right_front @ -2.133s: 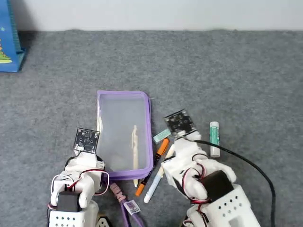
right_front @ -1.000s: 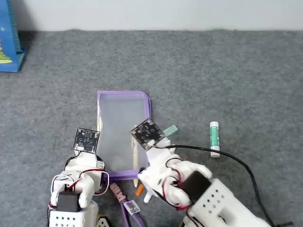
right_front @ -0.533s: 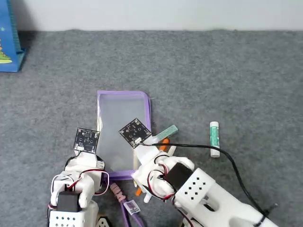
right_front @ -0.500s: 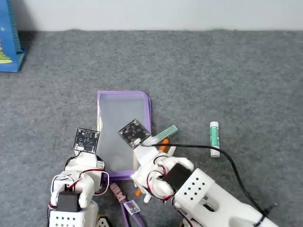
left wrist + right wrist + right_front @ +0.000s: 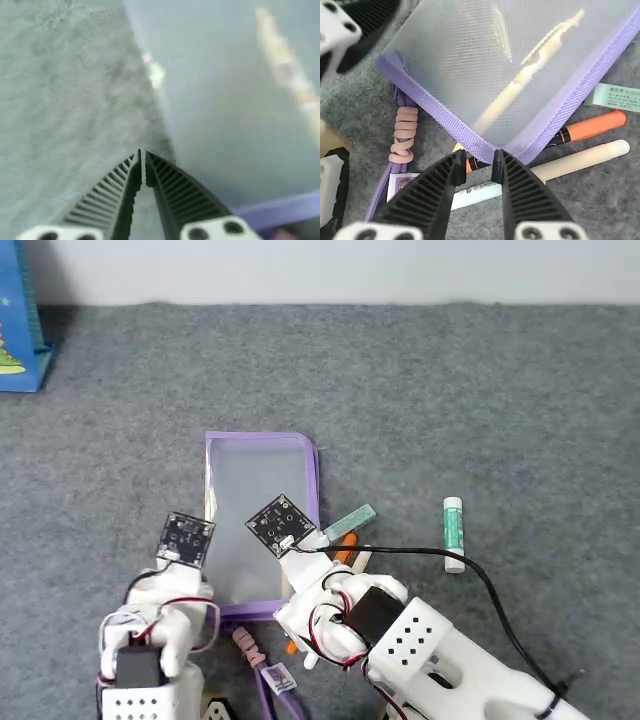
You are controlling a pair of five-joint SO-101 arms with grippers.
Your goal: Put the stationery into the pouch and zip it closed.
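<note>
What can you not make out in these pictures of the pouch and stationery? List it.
High view: middle of the orange marker, hidden under the right arm.
High view: part of the pouch, covered by the right arm.
Left wrist view: whether the left gripper has its fingers on the pouch; too blurred.

Pouch [image 5: 260, 437]: one.
Pens: three. A cream pen [image 5: 530, 75] lies inside the pouch. An orange pen [image 5: 590, 126] and a white pen [image 5: 580, 159] lie outside, just beside its long edge.
Eraser [image 5: 349, 521]: one, green, near that same edge.
Glue stick [image 5: 454, 532]: one, well apart from the pouch.
Pink coil [image 5: 404, 135]: one, at the pouch's near end.
Blue box [image 5: 18, 330]: one, far from the pouch.
Arms: two, left arm [image 5: 150, 640] and right arm [image 5: 420, 650].
</note>
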